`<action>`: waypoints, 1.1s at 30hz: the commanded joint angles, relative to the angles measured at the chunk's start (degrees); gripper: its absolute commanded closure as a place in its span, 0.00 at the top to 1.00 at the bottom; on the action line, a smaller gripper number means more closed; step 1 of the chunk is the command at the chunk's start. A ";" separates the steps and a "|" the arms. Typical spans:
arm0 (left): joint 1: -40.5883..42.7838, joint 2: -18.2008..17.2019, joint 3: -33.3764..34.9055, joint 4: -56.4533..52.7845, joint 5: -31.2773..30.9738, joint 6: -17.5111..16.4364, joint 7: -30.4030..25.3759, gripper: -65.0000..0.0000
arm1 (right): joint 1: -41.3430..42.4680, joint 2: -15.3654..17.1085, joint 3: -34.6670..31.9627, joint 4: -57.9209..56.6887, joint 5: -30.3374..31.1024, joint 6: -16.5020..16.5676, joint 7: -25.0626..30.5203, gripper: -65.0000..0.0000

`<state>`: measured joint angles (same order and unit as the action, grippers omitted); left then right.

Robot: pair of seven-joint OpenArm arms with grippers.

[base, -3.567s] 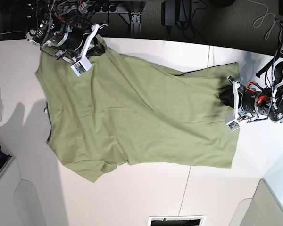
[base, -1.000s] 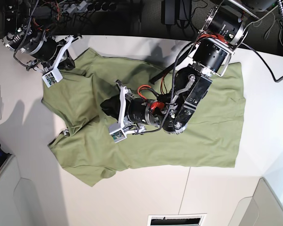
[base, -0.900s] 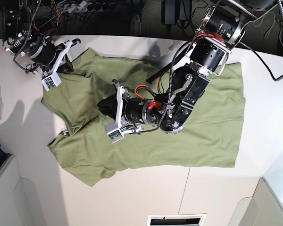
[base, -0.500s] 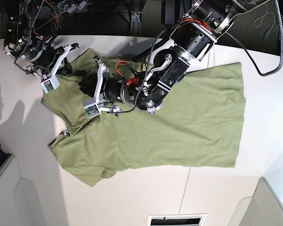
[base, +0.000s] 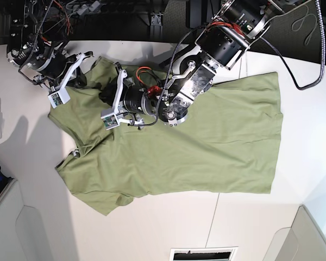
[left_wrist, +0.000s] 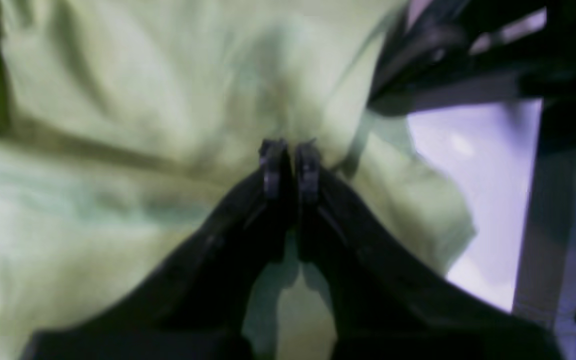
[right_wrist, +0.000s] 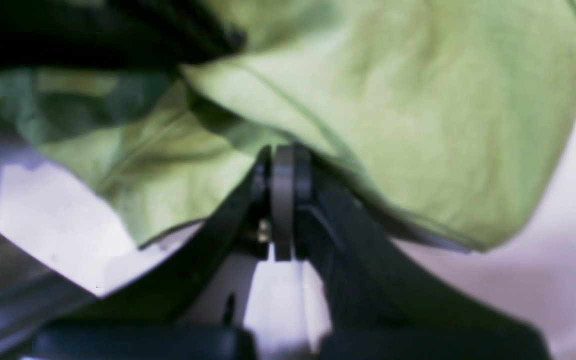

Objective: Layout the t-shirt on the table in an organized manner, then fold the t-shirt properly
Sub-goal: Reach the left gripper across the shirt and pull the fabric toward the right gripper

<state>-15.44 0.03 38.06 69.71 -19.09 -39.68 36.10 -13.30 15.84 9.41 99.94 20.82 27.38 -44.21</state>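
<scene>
The olive-green t-shirt [base: 206, 147] lies spread on the white table [base: 152, 228], rumpled at its upper-left end. My left arm reaches across it from the right. Its left gripper [base: 105, 98] sits on that rumpled part. In the left wrist view the left gripper [left_wrist: 288, 160] has its jaws almost together, and wrinkles in the t-shirt [left_wrist: 118, 100] run into the tips. My right gripper [base: 79, 77] is at the shirt's far-left corner. In the right wrist view the right gripper [right_wrist: 283, 155] is shut where the hem of the t-shirt [right_wrist: 418, 125] crosses its tips.
Dark equipment and cables [base: 125, 11] line the table's far edge. Grey bins stand at the lower left [base: 11, 228] and lower right [base: 309, 239]. A slot [base: 204, 254] sits at the near edge. A thin seam [base: 216, 212] crosses the tabletop.
My left arm has swung from the shirt's right end up and left, close to the right gripper, and its jaws have narrowed. The right gripper has moved a short way left and toward the near edge.
</scene>
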 commanded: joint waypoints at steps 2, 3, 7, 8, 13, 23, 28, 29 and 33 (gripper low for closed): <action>-1.31 0.57 -0.17 -0.20 0.63 -0.32 -0.35 0.06 | 0.24 0.37 0.33 -1.27 -1.16 -0.15 -1.27 0.00; -1.42 0.52 -0.33 -0.48 1.70 -0.32 -0.35 0.06 | 0.24 0.39 0.33 -1.77 -1.81 -0.15 -2.16 0.00; -1.70 -0.22 -2.89 -0.63 2.69 -0.32 -0.33 0.06 | -1.20 1.53 0.35 -1.66 -2.38 -0.15 -3.10 0.00; -1.68 -0.22 -3.85 -0.63 2.67 -0.32 -0.33 0.06 | -1.66 2.05 0.35 -1.40 -2.34 -0.17 -3.08 0.00; -1.70 -0.22 -7.32 -0.68 2.67 -0.32 -0.35 0.06 | -4.28 3.93 0.39 0.33 -1.62 -0.20 -3.45 0.00; -1.73 -0.20 -8.13 -0.68 2.71 -0.32 -0.61 0.06 | -10.71 4.31 2.82 7.98 0.44 -0.17 -3.98 0.00; -1.68 -0.20 -8.13 -0.68 2.62 -0.32 -0.74 0.06 | -13.31 4.31 3.89 13.68 1.84 -0.17 -5.33 0.00; -1.68 -0.20 -8.11 -0.68 2.62 -0.32 -0.74 0.06 | -13.88 4.31 4.04 14.69 2.32 -0.17 -5.31 0.00; -1.68 -0.15 -8.09 -0.68 0.24 -0.32 0.42 0.06 | -14.45 4.04 5.22 17.81 2.99 -0.79 -4.31 0.00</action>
<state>-15.92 -0.49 30.04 68.31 -18.44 -40.01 36.86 -27.75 19.33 13.98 116.81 23.49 27.00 -49.30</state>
